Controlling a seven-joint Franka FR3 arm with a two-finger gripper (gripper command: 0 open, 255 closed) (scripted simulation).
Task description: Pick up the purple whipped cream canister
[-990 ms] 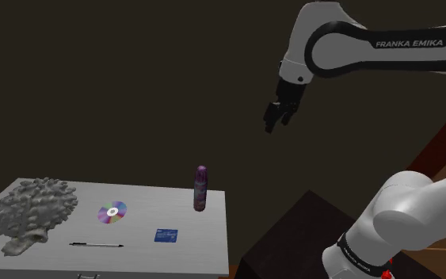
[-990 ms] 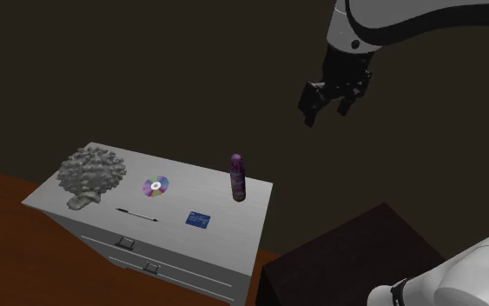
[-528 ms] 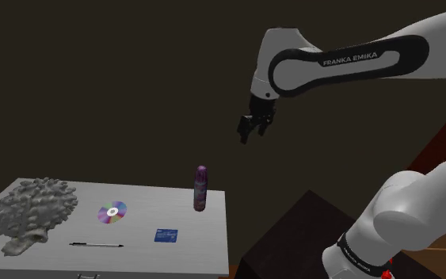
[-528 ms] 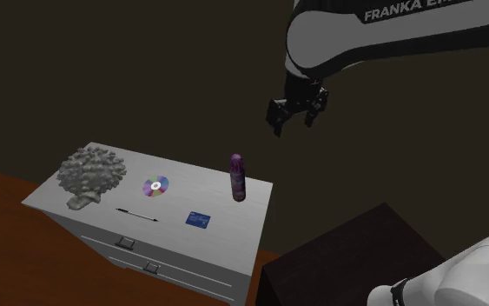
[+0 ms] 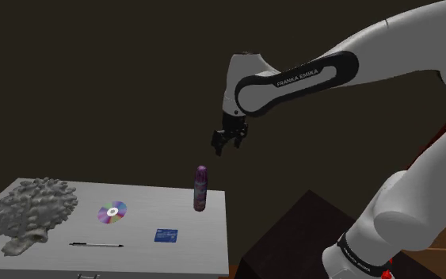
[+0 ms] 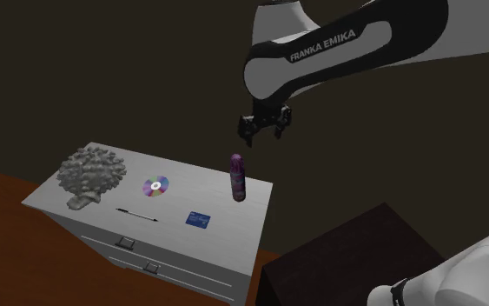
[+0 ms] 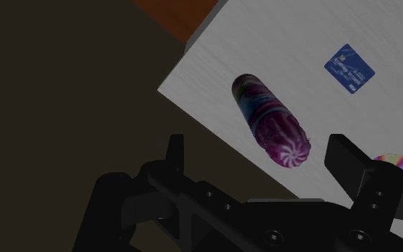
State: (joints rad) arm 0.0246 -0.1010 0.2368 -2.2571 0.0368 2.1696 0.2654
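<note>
The purple whipped cream canister (image 5: pixel 200 188) stands upright near the back right corner of a white dresser top (image 5: pixel 209 238). It has a swirl-patterned cap and a blue label band (image 7: pixel 271 122). My black gripper (image 5: pixel 220 146) hangs in the air, above the canister and a little toward the shoulder view's right. In the second exterior view the gripper (image 6: pixel 258 132) sits just above and to the right of the canister (image 6: pixel 237 177). The wrist view looks down past the gripper (image 7: pixel 258 152), whose fingers stand open and apart, touching nothing; the canister is well below them.
On the dresser lie a grey coral-like sculpture (image 5: pixel 31 210), a shiny CD (image 5: pixel 112 212), a black pen (image 5: pixel 96 245) and a blue card (image 5: pixel 165 235). A dark box (image 5: pixel 292 238) stands on the floor right of the dresser. The dresser has drawers with handles (image 6: pixel 126 242).
The arm has swung left and down over the last second. The gripper went from high up at the right to just above the canister. Nothing on the dresser moved.
</note>
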